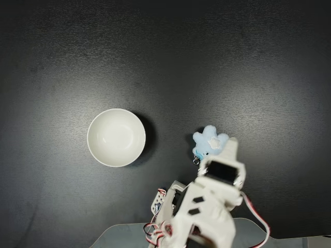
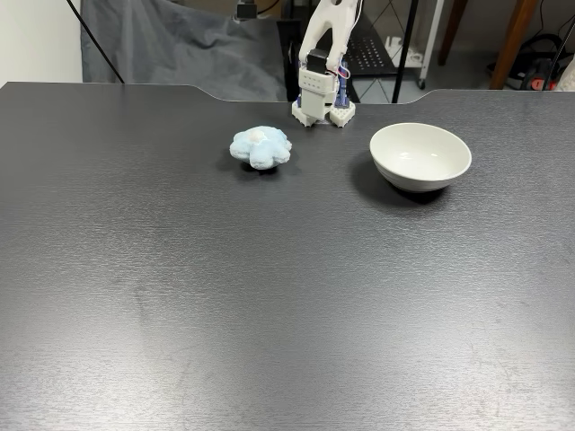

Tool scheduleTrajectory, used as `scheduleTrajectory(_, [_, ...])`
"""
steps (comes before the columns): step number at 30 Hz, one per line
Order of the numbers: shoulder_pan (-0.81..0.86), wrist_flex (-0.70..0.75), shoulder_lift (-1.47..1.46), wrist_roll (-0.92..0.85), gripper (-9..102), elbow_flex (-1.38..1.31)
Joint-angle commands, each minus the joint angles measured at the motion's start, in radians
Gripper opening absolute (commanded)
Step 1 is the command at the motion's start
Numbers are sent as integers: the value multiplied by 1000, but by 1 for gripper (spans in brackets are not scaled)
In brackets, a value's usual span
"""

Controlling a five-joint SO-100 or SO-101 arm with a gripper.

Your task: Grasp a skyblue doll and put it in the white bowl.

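Observation:
The skyblue doll [image 1: 210, 140] is a small fluffy flower-shaped plush with a white patch, lying on the black table, with a little metal ring at its near edge. It also lies left of the arm [image 2: 323, 85] in a fixed view [image 2: 260, 147]. The white bowl [image 1: 116, 137] stands upright and empty to the doll's left, and to its right in a fixed view [image 2: 420, 155]. My gripper [image 1: 230, 145] is raised on the folded arm, its tapered tip overlapping the doll's right edge as seen from above. I see no gap between its fingers, and it holds nothing.
The arm's base [image 2: 322, 112] sits at the table's far edge, with red and white cables [image 1: 155, 227] beside it. Behind the table are a grey cloth [image 2: 171, 45] and furniture legs. The black tabletop [image 2: 287, 296] stretches wide in front of the doll and bowl.

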Motion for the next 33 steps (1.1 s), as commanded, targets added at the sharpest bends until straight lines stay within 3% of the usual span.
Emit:
scheduleTrajectory(1, [120, 48, -83, -98, 0, -37])
scheduleTrajectory(16, [144, 48, -242, -485, 0, 410])
scheduleTrajectory(33, [141, 32, -249, -477, 0, 746])
